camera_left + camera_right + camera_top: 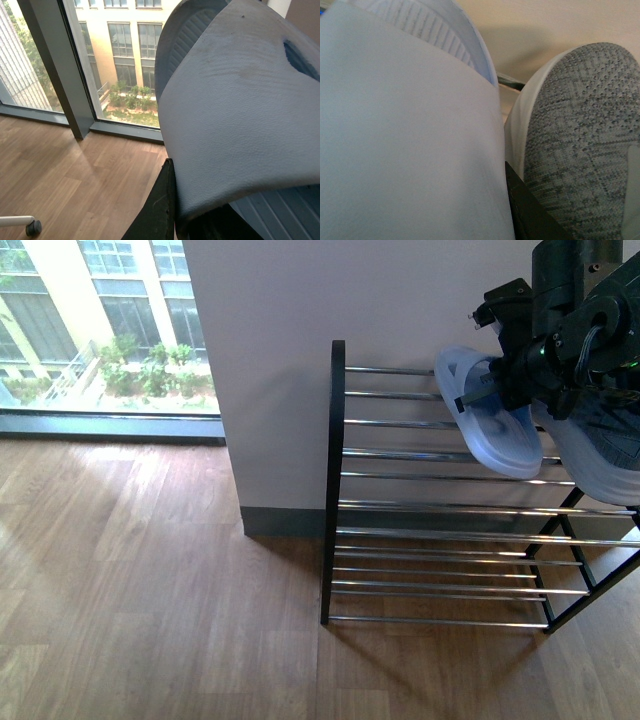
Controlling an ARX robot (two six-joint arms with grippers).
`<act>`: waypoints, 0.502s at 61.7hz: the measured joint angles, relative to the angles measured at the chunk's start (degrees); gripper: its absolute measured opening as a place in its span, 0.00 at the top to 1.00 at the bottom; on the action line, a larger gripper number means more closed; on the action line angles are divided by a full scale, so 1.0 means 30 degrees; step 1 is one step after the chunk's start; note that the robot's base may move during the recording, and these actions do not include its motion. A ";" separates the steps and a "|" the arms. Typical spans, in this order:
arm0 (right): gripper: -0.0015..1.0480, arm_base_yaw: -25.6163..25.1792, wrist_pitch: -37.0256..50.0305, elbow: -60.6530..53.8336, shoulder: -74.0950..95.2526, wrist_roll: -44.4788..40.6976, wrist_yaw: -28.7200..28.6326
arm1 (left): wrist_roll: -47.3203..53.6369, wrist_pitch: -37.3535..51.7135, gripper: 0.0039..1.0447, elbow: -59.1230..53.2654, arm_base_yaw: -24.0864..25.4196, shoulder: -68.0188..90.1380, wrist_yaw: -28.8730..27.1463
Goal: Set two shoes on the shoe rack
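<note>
One shoe hangs in the air at the shoe rack (420, 480) at the right of the front view. It is tipped on its side with its white sole facing out, and my right gripper is shut on it. The upper of the other shoe fills much of the left wrist view beside one black finger (159, 205). The other shoe (600, 455) has my left gripper shut on it. In the right wrist view the pale sole (405, 140) of the first shoe sits next to a grey knit toe.
The rack stands against a white wall (300, 340) on a wooden floor (150, 590). A floor-to-ceiling window (100, 330) lies to the left. A chair caster (32, 227) shows low in the left wrist view.
</note>
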 joint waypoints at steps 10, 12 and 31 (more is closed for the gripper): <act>0.98 -0.0226 0.0423 0.0576 0.0517 -0.1013 0.0393 | 0.0000 0.0000 0.98 0.0000 0.0000 0.0000 0.0000; 0.98 -0.0270 0.0466 0.0641 0.0561 -0.1173 0.0415 | 0.0007 0.0000 0.98 0.0000 0.0000 0.0000 0.0000; 0.98 -0.0699 0.0619 0.0721 0.0648 -0.1858 0.0561 | 0.0000 0.0000 0.98 0.0000 0.0000 0.0000 0.0000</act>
